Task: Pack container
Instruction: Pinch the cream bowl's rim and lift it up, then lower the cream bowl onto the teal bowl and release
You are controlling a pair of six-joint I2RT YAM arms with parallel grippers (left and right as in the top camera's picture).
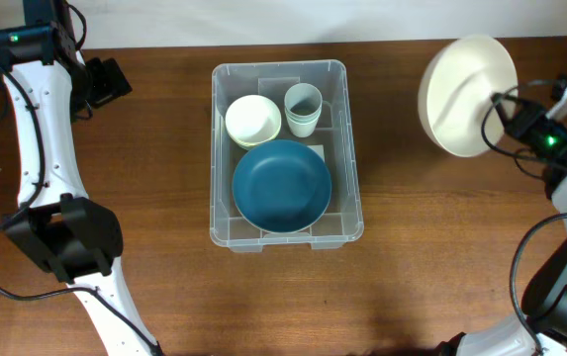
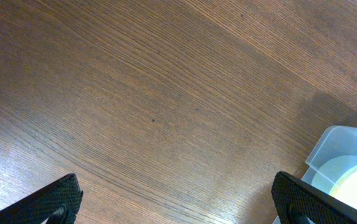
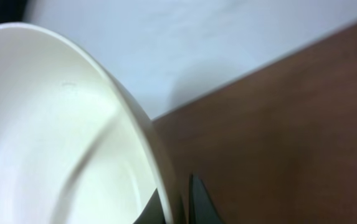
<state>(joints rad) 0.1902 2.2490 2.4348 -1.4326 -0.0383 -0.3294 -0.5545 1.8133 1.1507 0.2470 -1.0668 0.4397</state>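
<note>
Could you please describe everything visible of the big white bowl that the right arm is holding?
The big white bowl is round, plain and smooth, glossy like plastic or glazed ceramic, wide, shallow and empty. It is tipped steeply on edge, its inside toward the overhead camera. It appears to be off the table, at the far right, apart from the container. The right gripper pinches its rim, with its fingers on either face. Nothing else visibly touches it.
</note>
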